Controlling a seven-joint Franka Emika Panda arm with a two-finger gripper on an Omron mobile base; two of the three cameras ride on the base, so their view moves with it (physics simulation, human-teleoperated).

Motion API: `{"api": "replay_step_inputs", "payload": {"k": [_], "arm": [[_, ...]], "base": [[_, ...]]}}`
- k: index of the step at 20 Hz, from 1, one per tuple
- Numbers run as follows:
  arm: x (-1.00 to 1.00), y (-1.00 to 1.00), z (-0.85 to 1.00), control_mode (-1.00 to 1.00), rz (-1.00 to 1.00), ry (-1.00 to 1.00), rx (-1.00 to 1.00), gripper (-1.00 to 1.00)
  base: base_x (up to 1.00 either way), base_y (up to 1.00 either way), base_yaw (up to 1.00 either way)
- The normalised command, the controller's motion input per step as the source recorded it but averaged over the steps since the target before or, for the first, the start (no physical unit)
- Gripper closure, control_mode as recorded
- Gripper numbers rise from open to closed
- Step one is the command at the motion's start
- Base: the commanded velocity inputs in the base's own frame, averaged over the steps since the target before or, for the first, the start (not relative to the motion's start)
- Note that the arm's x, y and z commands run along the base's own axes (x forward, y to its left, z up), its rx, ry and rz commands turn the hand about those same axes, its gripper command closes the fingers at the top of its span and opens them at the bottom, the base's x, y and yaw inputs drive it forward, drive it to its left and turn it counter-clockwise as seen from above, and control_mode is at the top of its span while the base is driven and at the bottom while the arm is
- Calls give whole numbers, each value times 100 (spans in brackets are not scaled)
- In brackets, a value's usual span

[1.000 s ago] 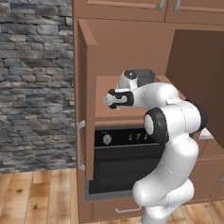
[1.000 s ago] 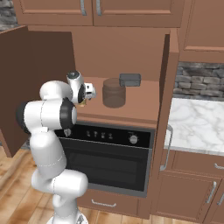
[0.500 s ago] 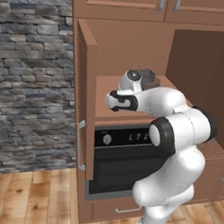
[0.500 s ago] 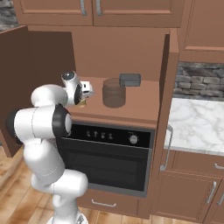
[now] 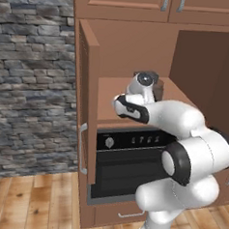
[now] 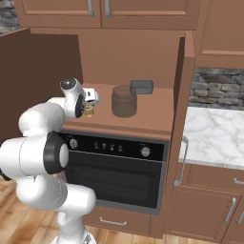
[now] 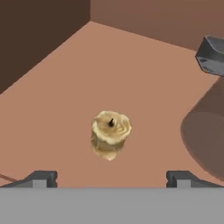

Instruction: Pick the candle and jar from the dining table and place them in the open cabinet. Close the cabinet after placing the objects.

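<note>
- Gripper point(image 7: 111, 178): jaws stand wide apart with nothing between them; its 2 dark fingertips point(image 7: 40, 178) flank the lower edge of the hand view; the hand hangs just over the front left part of the cabinet shelf.
- Candle point(image 7: 110, 134): rests upright on the brown shelf of the cabinet point(image 6: 143, 116), free of the fingers; in the right base view it is a small gold spot point(image 6: 88, 112) just beside the hand, partly masked, so its exact footing there is hard to judge.
- Jar point(image 6: 124, 100): stands on the same shelf, near the candle and to the right of it in the right base view; a small dark grey box point(image 6: 141, 86) sits behind it toward the back wall.
- Progress: both objects appear delivered into the cabinet; 2 of the 3 steps look complete.
- Remaining: both cabinet doors stand open, the left door point(image 5: 85, 109) swung outward toward the base; closing them is still outstanding; the arm would first need to clear the shelf.
- Kitchen counter: its white marble top point(image 6: 217, 136) lies just to the right of the cabinet.
- Writing: no brand, label or legible text on any item; the oven point(image 6: 119, 171) panel shows only small unreadable marks.
</note>
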Motion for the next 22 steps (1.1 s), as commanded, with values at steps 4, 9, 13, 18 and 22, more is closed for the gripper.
{"api": "replay_step_inputs", "payload": {"k": [4,9,13,18,22], "arm": [[-84,-26,43,-100,-6,0,4,-100],[-98,-38,12,-100,-17,0,8,-100],[-100,-51,0,-100,-24,0,14,-100],[-100,-51,2,-100,-28,-3,16,-100],[-100,-46,6,-100,-31,-1,19,-100]], "base": [[0,0,0],[0,0,0],[0,0,0],[0,0,0],[0,0,0]]}}
